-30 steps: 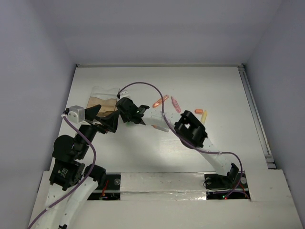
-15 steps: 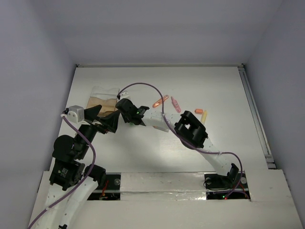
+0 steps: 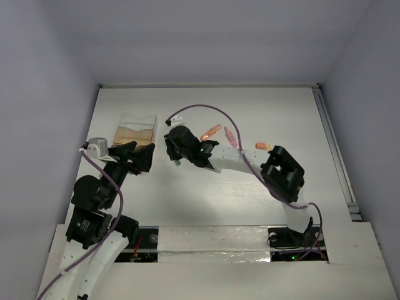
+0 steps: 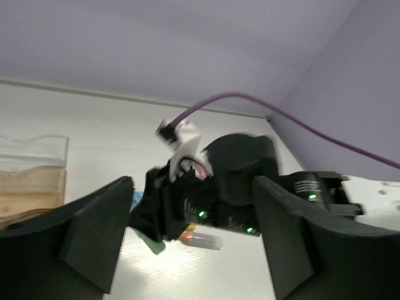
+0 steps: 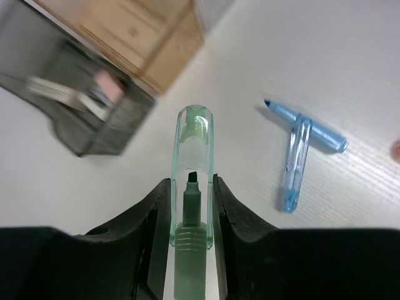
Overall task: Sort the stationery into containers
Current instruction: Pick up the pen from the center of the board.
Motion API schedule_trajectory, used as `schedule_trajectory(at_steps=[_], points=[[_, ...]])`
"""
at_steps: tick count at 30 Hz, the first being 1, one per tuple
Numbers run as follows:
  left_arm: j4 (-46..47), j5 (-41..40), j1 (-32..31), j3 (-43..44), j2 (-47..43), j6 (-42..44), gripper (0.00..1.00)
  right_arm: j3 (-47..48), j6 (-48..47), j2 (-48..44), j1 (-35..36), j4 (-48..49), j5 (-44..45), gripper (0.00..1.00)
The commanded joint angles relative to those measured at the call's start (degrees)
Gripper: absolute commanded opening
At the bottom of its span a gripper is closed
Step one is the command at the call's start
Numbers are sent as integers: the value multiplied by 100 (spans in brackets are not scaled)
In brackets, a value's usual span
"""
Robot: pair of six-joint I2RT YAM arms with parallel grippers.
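My right gripper (image 5: 190, 187) is shut on a green highlighter (image 5: 192, 140) with a clear cap, held just above the table. In the top view, my right gripper (image 3: 175, 152) is right of the container (image 3: 136, 128), a clear box with tan compartments (image 5: 134, 37) and a grey section (image 5: 87, 119). A blue marker and its cap (image 5: 299, 147) lie crossed on the table to the right. My left gripper (image 3: 142, 159) is open and empty, facing the right gripper (image 4: 212, 181). A clear piece with an orange end (image 4: 203, 239) lies under the right gripper.
Two orange pieces (image 3: 210, 132) (image 3: 262, 145) and a pink one (image 3: 231, 136) lie on the table behind the right arm. A purple cable (image 3: 206, 109) arches over the right wrist. The walls stand close on both sides.
My right gripper has drawn back to the right, away from the container, with the green highlighter in it. Its elbow swung right and now hides a yellow piece. The left gripper shifted slightly.
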Motion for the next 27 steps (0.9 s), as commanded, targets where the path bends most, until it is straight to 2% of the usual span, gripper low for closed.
schedule_trajectory(at_steps=[1,6,10,11,17,27], points=[[276,65,22,-184,15,-398,69,-297,76,-1004,45,1284,40,19],[733,689,22,-649,225,-864,63,-772,59,-1866,-87,1530,137,19],[1558,1154,22,-1220,489,-1462,43,-869,225,-2157,-227,1487,-3,19],[1725,1268,22,-1308,568,-1576,41,-887,287,-2192,-227,1487,-108,19],[2727,1551,22,-1757,946,-1990,38,-975,524,-2316,-350,1531,-223,19],[3334,1586,-83,-1915,1491,-2025,38,-975,674,-2245,-350,1645,-425,19]])
